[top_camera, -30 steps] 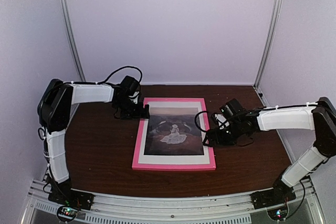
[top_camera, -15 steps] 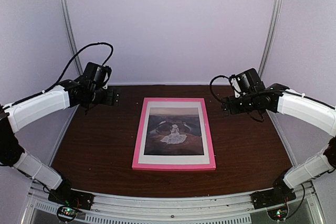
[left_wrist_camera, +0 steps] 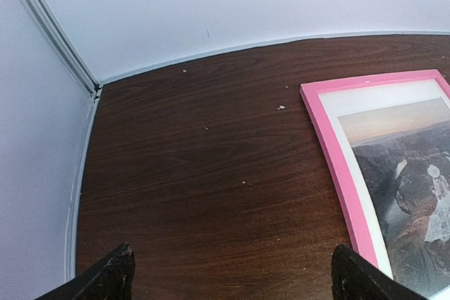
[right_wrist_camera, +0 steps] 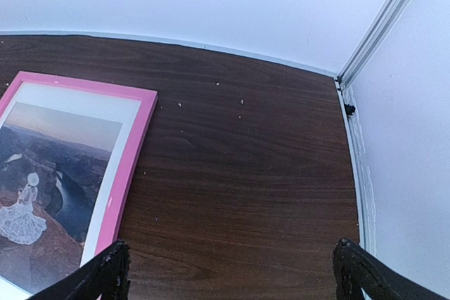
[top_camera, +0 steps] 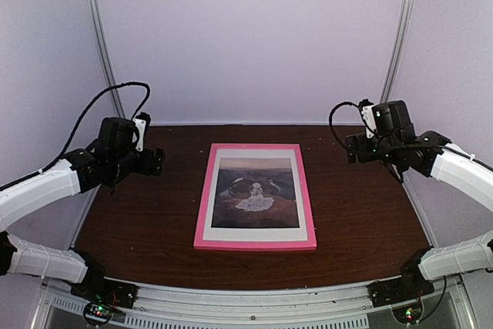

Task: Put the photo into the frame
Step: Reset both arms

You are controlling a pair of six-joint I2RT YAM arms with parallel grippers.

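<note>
The frame [top_camera: 254, 244], with thin pink moulding, lies flat in the middle of the brown table. The photo [top_camera: 255, 193], a dark landscape with a white-dressed figure, lies inside it within a white border. My left gripper [top_camera: 156, 161] hovers open above the table, to the left of the frame's far left corner. On the other side, my right gripper [top_camera: 353, 149] hovers open to the right of the far right corner. In the left wrist view the frame [left_wrist_camera: 337, 159] and photo [left_wrist_camera: 408, 173] lie to the right of the open gripper [left_wrist_camera: 232, 272]. The right wrist view has the frame [right_wrist_camera: 126, 166] and photo [right_wrist_camera: 49, 166] to the left of the open gripper [right_wrist_camera: 230, 265]. Neither gripper holds anything.
Pale walls close in the table on three sides, with metal corner posts [top_camera: 104, 52] at the back left and back right [top_camera: 397, 52]. A white mat [top_camera: 258, 233] borders the photo inside the frame. Small crumbs [left_wrist_camera: 281, 107] dot the tabletop [top_camera: 146, 221].
Both arms have lifted away from the frame's edges and swung outward toward the side walls. The frame and photo have not moved.
</note>
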